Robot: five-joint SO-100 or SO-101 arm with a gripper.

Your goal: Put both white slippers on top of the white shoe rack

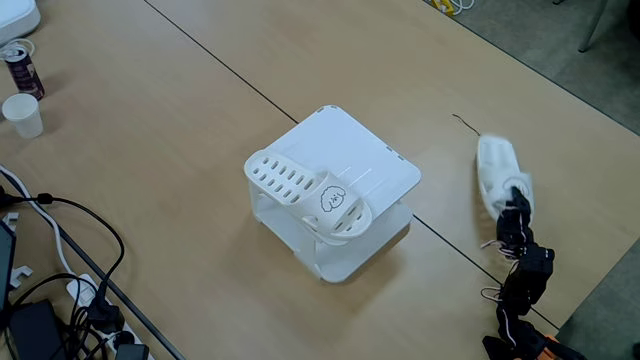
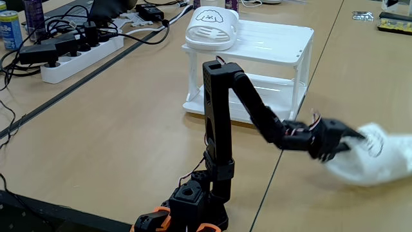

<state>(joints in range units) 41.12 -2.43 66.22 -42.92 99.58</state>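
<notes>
One fixed view looks down high; another low behind the arm (image 2: 222,122).

My black arm (image 2: 222,122) rises upright from its base, bends at the elbow and slopes down to the right in a fixed view. My gripper (image 2: 351,138) is a little above the table, its jaws closed around the white slipper (image 2: 380,158) there.

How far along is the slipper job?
Done: one white plastic slipper with the cartoon face lies on top of the boxy white plastic shoe rack. In hand: the black end effector holds the second white slipper, lifted off the table. Left: lift it onto the rack.
</notes>
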